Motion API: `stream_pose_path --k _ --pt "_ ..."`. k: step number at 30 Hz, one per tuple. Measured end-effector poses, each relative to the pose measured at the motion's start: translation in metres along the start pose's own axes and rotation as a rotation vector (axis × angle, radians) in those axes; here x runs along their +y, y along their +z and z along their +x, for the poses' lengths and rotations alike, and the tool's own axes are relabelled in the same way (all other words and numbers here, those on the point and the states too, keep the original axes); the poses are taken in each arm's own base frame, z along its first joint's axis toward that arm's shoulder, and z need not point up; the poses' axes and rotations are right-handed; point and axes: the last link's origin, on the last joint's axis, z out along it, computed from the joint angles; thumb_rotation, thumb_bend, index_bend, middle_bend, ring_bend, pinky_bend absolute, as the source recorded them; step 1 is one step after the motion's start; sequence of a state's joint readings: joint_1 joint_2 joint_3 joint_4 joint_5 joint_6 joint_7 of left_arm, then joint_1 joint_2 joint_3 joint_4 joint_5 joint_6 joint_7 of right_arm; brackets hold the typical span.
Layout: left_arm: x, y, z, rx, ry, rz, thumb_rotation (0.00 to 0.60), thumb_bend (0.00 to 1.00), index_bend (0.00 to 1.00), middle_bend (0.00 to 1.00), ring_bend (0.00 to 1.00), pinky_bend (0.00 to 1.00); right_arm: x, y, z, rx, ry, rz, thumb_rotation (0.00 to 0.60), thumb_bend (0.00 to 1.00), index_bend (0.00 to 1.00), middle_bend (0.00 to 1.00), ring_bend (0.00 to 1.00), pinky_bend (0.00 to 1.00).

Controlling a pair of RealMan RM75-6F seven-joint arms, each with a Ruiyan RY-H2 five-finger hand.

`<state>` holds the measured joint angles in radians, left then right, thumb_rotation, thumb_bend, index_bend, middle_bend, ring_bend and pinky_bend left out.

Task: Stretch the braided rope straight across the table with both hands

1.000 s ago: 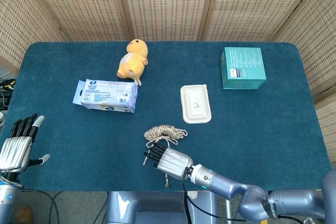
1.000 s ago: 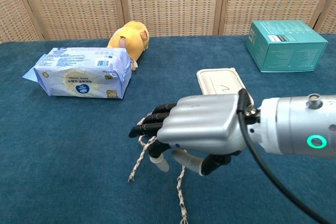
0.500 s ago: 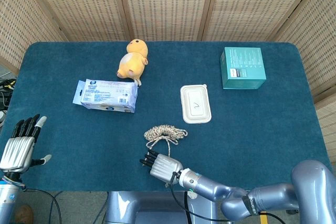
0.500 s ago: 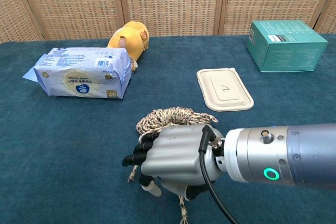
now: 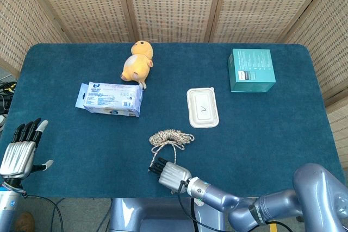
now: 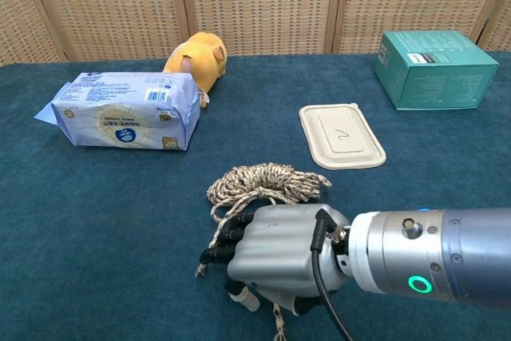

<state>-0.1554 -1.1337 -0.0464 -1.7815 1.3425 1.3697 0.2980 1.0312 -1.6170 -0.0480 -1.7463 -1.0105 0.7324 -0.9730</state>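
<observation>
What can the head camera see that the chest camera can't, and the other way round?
Only the head view shows the left hand, fingers apart at the table's left edge. Both views show the loose rope strands trailing under the right hand. Both show the coiled braided rope, wipes pack, yellow plush toy, lidded tray and teal box.

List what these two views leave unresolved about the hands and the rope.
- Right hand, both views: its back hides the palm, so any grip on the braided rope is unclear.
- Rope strands, chest view: they run under that hand; one end leaves the bottom edge.
- Left hand: head view only, at the table's left edge, fingers apart; absent from chest view.
</observation>
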Motion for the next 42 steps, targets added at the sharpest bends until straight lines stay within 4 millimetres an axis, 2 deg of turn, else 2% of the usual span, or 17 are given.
stream_pose_path --k 17,26,33,39,42 --pt "0.002 -0.001 -0.002 -0.001 0.011 -0.002 0.600 0.00 0.00 0.00 0.00 0.00 0.036 -0.038 -0.025 -0.070 -0.007 -0.110 0.600 0.86 0.43 0.00 0.00 0.00" --pt "0.003 -0.001 -0.002 -0.003 0.014 -0.001 0.600 0.00 0.00 0.00 0.00 0.00 0.064 -0.059 -0.036 -0.086 -0.053 -0.196 0.600 0.86 0.43 0.00 0.00 0.00" --pt "0.004 -0.002 -0.003 -0.005 0.019 -0.005 0.600 0.00 0.00 0.00 0.00 0.00 0.090 -0.078 -0.052 -0.114 -0.092 -0.287 0.600 0.86 0.43 0.00 0.00 0.00" --pt "0.005 -0.002 -0.004 -0.005 0.020 -0.005 0.600 0.00 0.00 0.00 0.00 0.00 0.105 -0.088 -0.053 -0.105 -0.101 -0.342 0.600 0.85 0.41 0.00 0.00 0.00" --pt "0.005 -0.002 -0.004 -0.006 0.019 -0.005 0.600 0.00 0.00 0.00 0.00 0.00 0.111 -0.092 -0.050 -0.083 -0.085 -0.376 0.600 0.79 0.38 0.00 0.00 0.00"
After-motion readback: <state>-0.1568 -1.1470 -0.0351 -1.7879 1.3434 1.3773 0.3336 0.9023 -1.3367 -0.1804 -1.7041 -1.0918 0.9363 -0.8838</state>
